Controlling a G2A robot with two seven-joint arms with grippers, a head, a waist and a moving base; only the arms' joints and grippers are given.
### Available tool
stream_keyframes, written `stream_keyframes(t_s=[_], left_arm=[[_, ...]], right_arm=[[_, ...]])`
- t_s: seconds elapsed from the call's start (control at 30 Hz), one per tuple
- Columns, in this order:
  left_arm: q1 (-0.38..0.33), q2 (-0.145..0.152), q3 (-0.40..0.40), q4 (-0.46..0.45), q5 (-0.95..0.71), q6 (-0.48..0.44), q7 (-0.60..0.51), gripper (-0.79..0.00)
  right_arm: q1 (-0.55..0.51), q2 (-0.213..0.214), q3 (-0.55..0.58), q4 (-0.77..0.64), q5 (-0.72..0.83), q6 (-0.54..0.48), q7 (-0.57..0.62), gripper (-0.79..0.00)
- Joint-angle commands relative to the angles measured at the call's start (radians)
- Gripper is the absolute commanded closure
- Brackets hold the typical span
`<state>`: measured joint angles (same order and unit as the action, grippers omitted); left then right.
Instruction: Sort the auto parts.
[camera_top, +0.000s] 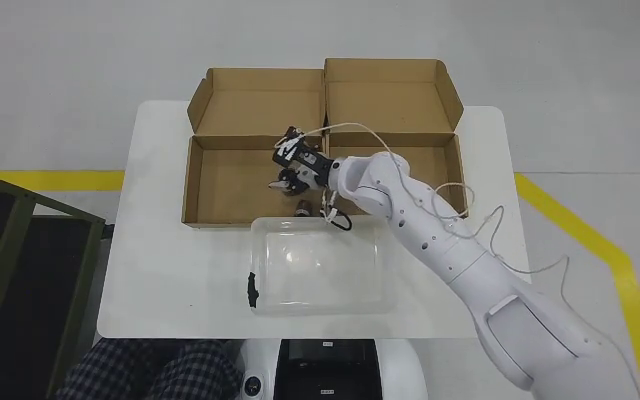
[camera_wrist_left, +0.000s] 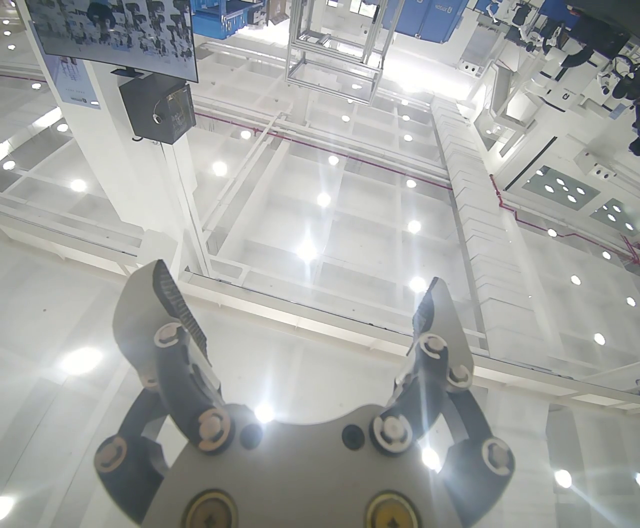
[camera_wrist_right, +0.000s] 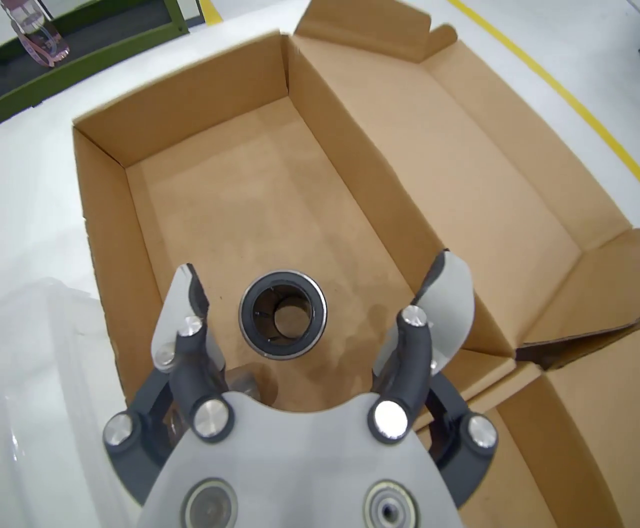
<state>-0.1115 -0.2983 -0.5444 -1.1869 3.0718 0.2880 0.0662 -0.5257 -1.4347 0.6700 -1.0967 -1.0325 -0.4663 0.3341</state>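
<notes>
Placement explains most of this moment. The steel bushing (camera_wrist_right: 262, 320) stands on end on the floor of the left cardboard box (camera_wrist_right: 225, 190), bore facing up. It sits near the wall that box shares with the right cardboard box (camera_top: 440, 160). Upright like this it offers a round outer wall on either side, which suits a two-finger pinch.

The right gripper (camera_wrist_right: 317, 272) hangs above it, inside the box's outline, with its fingers spread wide. One finger is off to each side of the bushing, neither touches it, and nothing is between them. With the bushing centred under the gap, I judge this to be either the instant after a drop or the line-up for a grasp (I cannot tell which).

A second grey metal piece (camera_wrist_right: 244, 384) lies just beside the bushing, partly hidden under the gripper body, so its shape is unclear. That the two lie together suggests this box collects one kind of part.

The clear plastic bin (camera_top: 320, 300) sits on the white table (camera_top: 160, 250) in front of the two boxes, nearest the robot. It looks like the supply bin.

The left gripper (camera_wrist_left: 297, 277) points up at the ceiling, wide open and holding nothing, probably parked out of the way.
</notes>
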Motion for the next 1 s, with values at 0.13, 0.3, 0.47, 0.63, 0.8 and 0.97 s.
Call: stream_keyframes(t_s=[0.13, 0.3, 0.47, 0.63, 0.8, 0.97], left_arm=[[0.0, 0.0, 0.0, 0.0, 0.0, 0.0, 0.0, -0.785], [0.0, 0.0, 0.0, 0.0, 0.0, 0.0, 0.0, -0.785], [0.0, 0.0, 0.0, 0.0, 0.0, 0.0, 0.0, -0.785], [0.0, 0.0, 0.0, 0.0, 0.0, 0.0, 0.0, -0.785], [0.0, 0.0, 0.0, 0.0, 0.0, 0.0, 0.0, -0.785], [0.0, 0.0, 0.0, 0.0, 0.0, 0.0, 0.0, -0.785]], right_arm=[[-0.094, 0.053, 0.138, -0.224, -0.005, -0.04, 0.022, -0.785], [-0.232, 0.102, 0.283, -0.431, -0.007, -0.063, 0.056, -0.785], [-0.383, 0.142, 0.421, -0.609, -0.011, -0.089, 0.07, -0.785], [-0.52, 0.171, 0.551, -0.698, -0.031, -0.109, 0.053, -0.785], [-0.608, 0.193, 0.644, -0.718, -0.075, -0.148, 0.028, -0.785], [-0.665, 0.205, 0.709, -0.721, -0.066, -0.167, -0.034, -0.785]])
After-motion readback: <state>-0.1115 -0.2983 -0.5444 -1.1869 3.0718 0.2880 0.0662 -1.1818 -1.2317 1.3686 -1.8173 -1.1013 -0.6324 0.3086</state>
